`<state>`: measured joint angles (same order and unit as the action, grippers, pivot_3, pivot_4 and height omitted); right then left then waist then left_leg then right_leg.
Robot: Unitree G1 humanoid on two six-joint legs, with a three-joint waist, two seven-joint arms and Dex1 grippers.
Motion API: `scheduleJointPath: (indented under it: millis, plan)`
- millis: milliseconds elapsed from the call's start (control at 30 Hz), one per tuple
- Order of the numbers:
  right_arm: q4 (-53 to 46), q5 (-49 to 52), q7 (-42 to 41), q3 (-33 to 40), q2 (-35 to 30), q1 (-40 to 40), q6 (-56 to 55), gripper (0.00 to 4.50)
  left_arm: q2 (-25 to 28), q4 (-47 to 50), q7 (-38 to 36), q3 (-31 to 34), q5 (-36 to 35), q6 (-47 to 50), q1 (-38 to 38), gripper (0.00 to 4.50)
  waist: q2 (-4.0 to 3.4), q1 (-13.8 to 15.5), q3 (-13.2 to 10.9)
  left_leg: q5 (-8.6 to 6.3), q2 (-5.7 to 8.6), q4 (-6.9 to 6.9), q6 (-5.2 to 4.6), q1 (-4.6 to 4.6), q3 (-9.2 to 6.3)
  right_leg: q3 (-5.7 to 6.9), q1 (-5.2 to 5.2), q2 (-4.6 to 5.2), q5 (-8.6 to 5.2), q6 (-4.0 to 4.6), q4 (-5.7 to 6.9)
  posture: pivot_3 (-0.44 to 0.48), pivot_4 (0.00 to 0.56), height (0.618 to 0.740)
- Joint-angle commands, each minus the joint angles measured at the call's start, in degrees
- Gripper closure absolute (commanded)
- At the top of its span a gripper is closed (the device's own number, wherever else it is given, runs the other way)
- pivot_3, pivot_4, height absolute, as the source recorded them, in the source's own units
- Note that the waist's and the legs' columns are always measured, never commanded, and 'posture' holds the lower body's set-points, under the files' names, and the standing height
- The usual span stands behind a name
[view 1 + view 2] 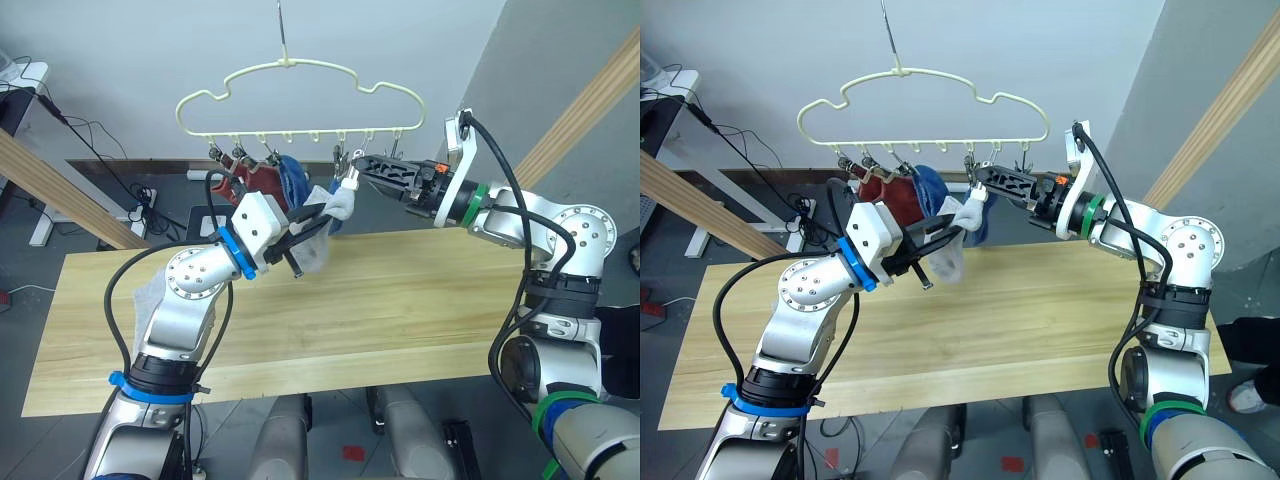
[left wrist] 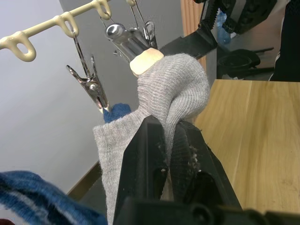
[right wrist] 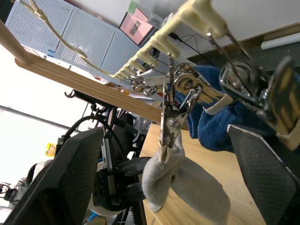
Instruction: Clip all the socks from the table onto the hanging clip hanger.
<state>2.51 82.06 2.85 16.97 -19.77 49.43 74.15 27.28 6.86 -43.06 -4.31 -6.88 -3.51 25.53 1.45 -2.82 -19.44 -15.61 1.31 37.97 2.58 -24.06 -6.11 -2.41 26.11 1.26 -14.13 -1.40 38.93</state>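
Grey sock (image 2: 176,89) pinched in left claw (image 2: 169,140), at clip (image 2: 129,40)

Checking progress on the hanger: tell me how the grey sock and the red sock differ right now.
The grey sock is pinched in the left gripper, its top at a clip; the red sock hangs free of both grippers. The grey sock sits towards the right end of the hanger's bar; the red sock hangs nearer the bar's left end, beside a blue sock. Both are off the table.
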Motion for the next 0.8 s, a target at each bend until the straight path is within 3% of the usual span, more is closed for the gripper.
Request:
scheduleJointPath:
  millis: [33,233,267,533,767,800]
  plan:
    - [-8.4,-0.7,-4.0,-0.1,-6.4,-3.4,1.3,0.04,0.0,3.0,0.7,0.3,-0.6,0.5,-0.3,4.23,0.0,0.4,0.0,0.0,0.0,0.0,0.0,-0.04,0.0,0.05,0.0,0.0,0.0,0.0,-0.03,0.018,0.374,0.74]
    - [-16.6,-2.8,-4.9,-1.8,-10.9,-8.7,-0.9,0.04,-0.3,3.6,0.5,0.7,-1.7,1.1,-1.1,4.23,0.02,0.5,0.0,0.0,0.0,0.02,0.0,-0.08,0.0,0.01,0.01,0.0,0.0,-0.01,-0.05,0.008,0.374,0.74]
    - [-19.1,-3.8,-4.1,-2.4,-10.8,-9.6,-1.7,0.0,-0.2,3.9,0.3,0.8,-2.1,1.5,-1.2,3.7,0.02,0.4,0.0,0.0,0.0,0.03,0.0,-0.06,0.0,0.01,0.01,0.0,0.0,-0.01,-0.02,0.001,0.376,0.74]
    - [-31.1,-15.8,-0.4,-8.0,-8.9,-15.4,-9.5,0.0,1.2,8.3,0.7,2.0,-4.0,7.0,-4.5,1.71,0.02,0.3,0.0,0.01,0.0,0.05,0.0,-0.05,-0.04,0.0,-0.01,-0.03,-0.01,-0.02,-0.02,-0.007,0.378,0.74]
    - [-37.5,-42.9,3.3,-20.0,-11.2,-17.8,-21.3,0.0,5.2,21.3,2.4,7.6,-11.0,20.8,-11.2,0.01,-0.04,-0.2,-0.1,0.02,-0.03,0.01,0.03,-0.01,-0.09,0.04,0.01,-0.06,-0.02,-0.05,-0.03,0.005,0.387,0.74]
    - [-37.7,-45.7,3.7,-21.1,-10.9,-18.2,-22.7,0.0,5.6,22.6,2.8,8.2,-12.2,22.6,-11.5,0.01,-0.05,-0.1,-0.1,0.03,-0.03,0.03,0.04,-0.01,-0.09,0.04,0.0,-0.06,-0.03,-0.05,-0.02,0.008,0.386,0.74]
